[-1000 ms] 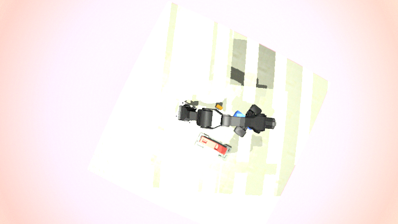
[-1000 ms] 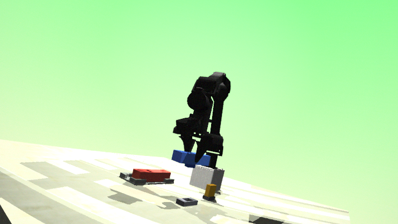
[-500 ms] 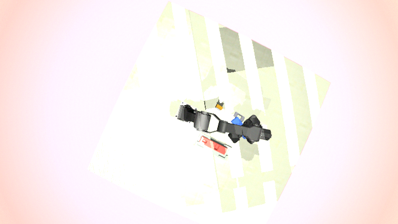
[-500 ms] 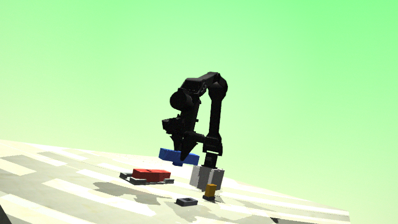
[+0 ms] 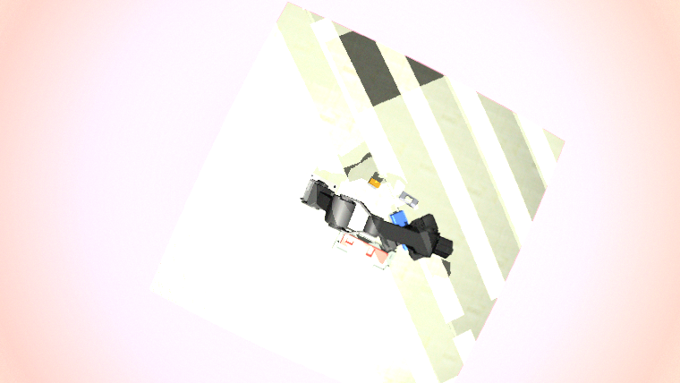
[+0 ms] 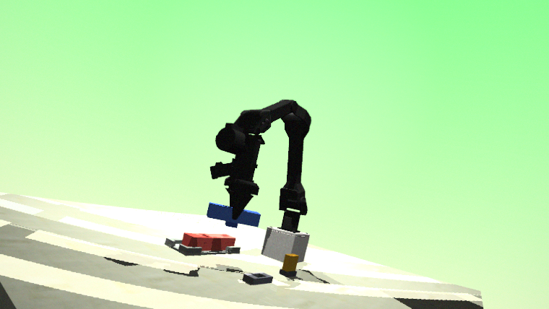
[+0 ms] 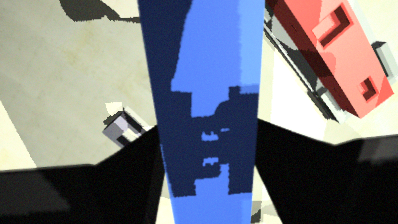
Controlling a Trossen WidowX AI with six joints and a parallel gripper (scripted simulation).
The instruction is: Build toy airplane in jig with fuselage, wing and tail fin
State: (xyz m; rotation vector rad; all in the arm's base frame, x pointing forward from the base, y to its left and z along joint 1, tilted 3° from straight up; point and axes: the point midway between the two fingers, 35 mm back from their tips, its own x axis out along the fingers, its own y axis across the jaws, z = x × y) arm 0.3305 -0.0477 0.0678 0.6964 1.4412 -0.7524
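Note:
The red fuselage (image 5: 360,245) (image 6: 191,241) (image 7: 345,65) lies in the grey cradle (image 6: 190,250) (image 7: 384,56) and looks flat. Two sockets show on its top in the wrist view. My gripper (image 6: 235,215) (image 7: 204,125) is shut on the blue wing (image 5: 398,217) (image 6: 250,218) (image 7: 220,50). The wing hangs in the air above the level of the fuselage, its tab pointing down, apart from the fuselage and turned at an angle to it in the wrist view. The orange tail fin (image 5: 375,182) (image 6: 290,262) stands upright in a small dark stand (image 6: 287,273), away from the gripper.
An empty grey holder (image 5: 403,196) (image 6: 251,280) (image 7: 117,131) sits on the table near the tail fin. The pale arm base block (image 6: 274,243) stands behind the tail fin in the exterior view. Hard light and shadow patches cross the table.

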